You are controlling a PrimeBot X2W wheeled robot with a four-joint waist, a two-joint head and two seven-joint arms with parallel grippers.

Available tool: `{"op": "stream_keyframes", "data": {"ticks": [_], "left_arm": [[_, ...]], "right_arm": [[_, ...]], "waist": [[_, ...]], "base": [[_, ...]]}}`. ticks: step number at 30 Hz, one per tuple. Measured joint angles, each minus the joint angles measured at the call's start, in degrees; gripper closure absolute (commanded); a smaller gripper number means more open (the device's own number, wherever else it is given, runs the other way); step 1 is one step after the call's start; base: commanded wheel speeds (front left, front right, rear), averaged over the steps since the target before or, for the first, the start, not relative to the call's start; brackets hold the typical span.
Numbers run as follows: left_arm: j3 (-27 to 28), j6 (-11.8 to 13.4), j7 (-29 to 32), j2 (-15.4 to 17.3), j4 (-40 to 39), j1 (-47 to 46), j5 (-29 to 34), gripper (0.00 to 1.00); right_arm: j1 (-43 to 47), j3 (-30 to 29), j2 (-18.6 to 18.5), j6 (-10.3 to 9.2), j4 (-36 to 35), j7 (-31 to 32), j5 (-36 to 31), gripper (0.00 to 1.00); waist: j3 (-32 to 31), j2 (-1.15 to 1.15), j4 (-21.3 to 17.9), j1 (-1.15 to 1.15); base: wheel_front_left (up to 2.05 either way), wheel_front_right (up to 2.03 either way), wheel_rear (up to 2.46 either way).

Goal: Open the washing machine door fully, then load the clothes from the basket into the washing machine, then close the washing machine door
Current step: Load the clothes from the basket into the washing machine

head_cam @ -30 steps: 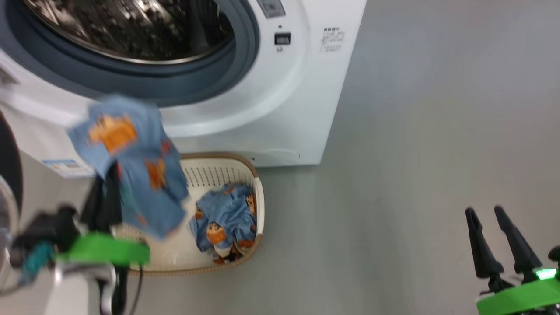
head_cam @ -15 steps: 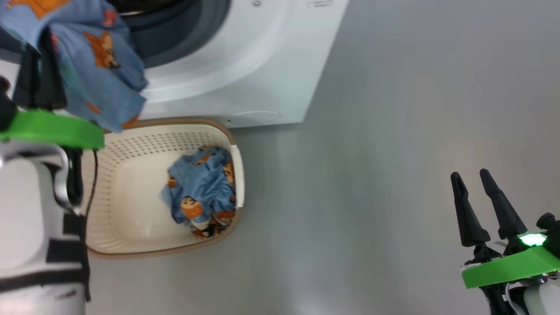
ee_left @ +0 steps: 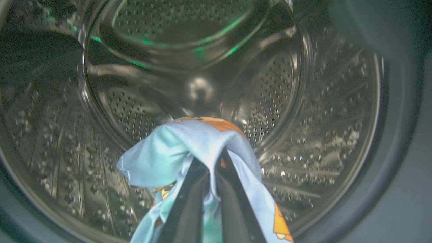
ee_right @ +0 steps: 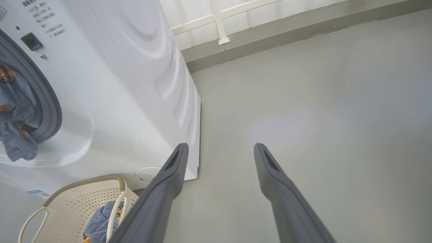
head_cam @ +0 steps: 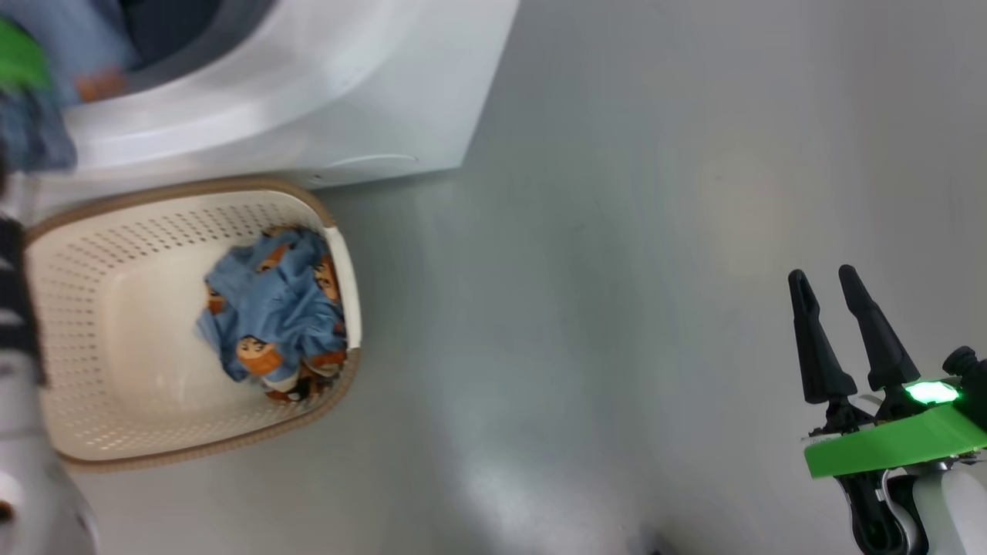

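My left gripper point(ee_left: 216, 160) is shut on a light blue garment point(ee_left: 168, 152) of the clothes and holds it at the mouth of the washing machine's steel drum point(ee_left: 303, 101). The right wrist view shows that garment point(ee_right: 17, 101) draped over the grey gasket point(ee_right: 50, 111). More clothes point(head_cam: 270, 316) lie bunched at the right end of the cream basket point(head_cam: 77, 254), on the floor before the washing machine point(head_cam: 308, 92). My right gripper point(head_cam: 821, 272) hangs open and holds nothing, over bare floor far to the right. The washing machine door is out of view.
Grey floor point(head_cam: 617, 308) stretches to the right of the washer and basket. A wall base with a white frame point(ee_right: 219, 20) runs behind the machine. My left forearm point(head_cam: 15, 432) stands at the basket's left end.
The head camera has tilted and turned, shifting the whole picture. My left gripper has carried the blue garment up from above the basket to the drum opening. The right gripper stays open.
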Motion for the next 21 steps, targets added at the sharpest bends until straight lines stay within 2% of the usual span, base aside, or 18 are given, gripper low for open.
{"op": "stream_keyframes", "data": {"ticks": [4, 5, 7, 8, 12, 21], "left_arm": [[0.41, 0.8, -0.07, 1.53, -2.96, -4.7, 0.49, 1.0], [0.42, 1.19, -0.07, 1.86, -3.43, -5.01, 1.12, 0.9], [0.78, 1.75, -0.07, 2.16, -2.59, -5.09, 1.7, 0.49], [0.76, 1.99, -0.07, 2.27, -1.4, -5.01, 2.0, 0.0], [0.79, 2.54, -0.07, 2.93, 0.6, -4.87, 2.45, 0.0], [1.04, 3.11, -0.07, 2.86, 0.71, -2.91, 2.24, 0.0]], "right_arm": [[-1.44, -0.1, 0.55, 0.0, -0.3, 0.0, 0.43, 0.0], [-1.86, -0.08, 0.6, 0.0, -0.3, 0.0, 0.43, 0.0], [-2.17, -0.02, 0.67, 0.0, -0.34, 0.0, 0.43, 0.0], [-2.17, 0.02, 0.77, 0.0, -0.29, 0.0, 0.43, 0.0], [-2.17, 0.1, 0.91, 0.0, -0.27, 0.0, 0.43, 0.0], [-2.16, 0.03, 0.86, 0.0, -0.3, 0.0, 0.43, 0.0]], "waist": [[1.83, 0.0, -1.42, 0.0], [2.18, 0.0, -1.76, 0.0], [2.73, 0.0, -2.44, 0.0], [2.93, 0.0, -2.76, 0.0], [3.33, 0.0, -3.56, 0.0], [3.07, 0.0, -2.76, -0.01]], "base": [[0.0, 0.0, 0.0], [0.0, 0.0, 0.0], [0.0, 0.0, 0.0], [0.0, 0.0, 0.0], [0.0, 0.0, 0.0], [0.0, 0.0, 0.0]]}}
